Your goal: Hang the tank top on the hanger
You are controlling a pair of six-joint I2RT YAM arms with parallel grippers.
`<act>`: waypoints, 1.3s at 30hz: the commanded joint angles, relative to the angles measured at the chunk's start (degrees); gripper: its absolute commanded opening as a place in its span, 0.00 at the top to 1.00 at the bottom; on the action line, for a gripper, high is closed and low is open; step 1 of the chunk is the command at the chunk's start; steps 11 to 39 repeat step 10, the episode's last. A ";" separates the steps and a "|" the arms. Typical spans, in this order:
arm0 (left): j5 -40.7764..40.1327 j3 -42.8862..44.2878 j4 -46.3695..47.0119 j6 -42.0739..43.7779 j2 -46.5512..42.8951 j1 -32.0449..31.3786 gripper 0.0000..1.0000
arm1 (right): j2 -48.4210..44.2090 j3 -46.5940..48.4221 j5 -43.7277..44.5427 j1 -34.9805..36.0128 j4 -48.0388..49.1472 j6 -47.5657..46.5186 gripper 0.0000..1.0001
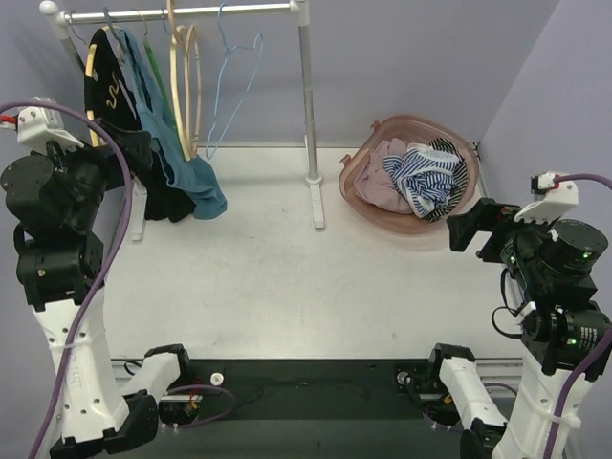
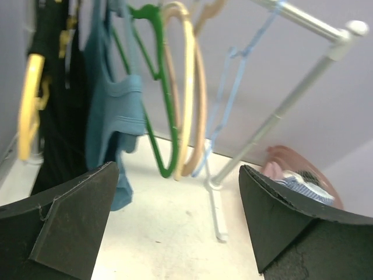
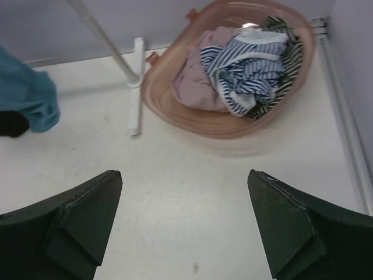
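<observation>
Teal tank top point(image 1: 177, 143) hangs on the hanger point(image 1: 114, 30), so it looks finished. Left gripper point(image 2: 178, 169) and right gripper point(image 3: 185, 174) gape, empty.

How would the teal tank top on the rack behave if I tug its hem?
Probably floppy: the tank top drapes in soft folds. Likely light, as it looks like thin cloth. Hanging from the rail, it may swing when tugged.

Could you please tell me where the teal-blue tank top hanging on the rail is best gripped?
Probably at the bunched lower hem of the soft teal-blue sleeveless tank top, coming from its open right side: that end hangs free, while a black garment crowds its left.
</observation>
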 commanded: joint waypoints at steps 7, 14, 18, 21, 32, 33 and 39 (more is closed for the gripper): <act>20.12 -0.13 -6.03 -3.58 -8.66 0.08 0.03 | 4.68 9.95 26.40 -0.52 -9.30 0.60 0.01; 22.15 0.22 -10.68 -1.12 -11.21 0.08 0.03 | 4.77 11.00 26.95 -0.52 -9.66 1.30 0.00; 22.15 0.22 -10.68 -1.12 -11.21 0.08 0.03 | 4.77 11.00 26.95 -0.52 -9.66 1.30 0.00; 22.15 0.22 -10.68 -1.12 -11.21 0.08 0.03 | 4.77 11.00 26.95 -0.52 -9.66 1.30 0.00; 22.15 0.22 -10.68 -1.12 -11.21 0.08 0.03 | 4.77 11.00 26.95 -0.52 -9.66 1.30 0.00; 22.15 0.22 -10.68 -1.12 -11.21 0.08 0.03 | 4.77 11.00 26.95 -0.52 -9.66 1.30 0.00; 22.15 0.22 -10.68 -1.12 -11.21 0.08 0.03 | 4.77 11.00 26.95 -0.52 -9.66 1.30 0.00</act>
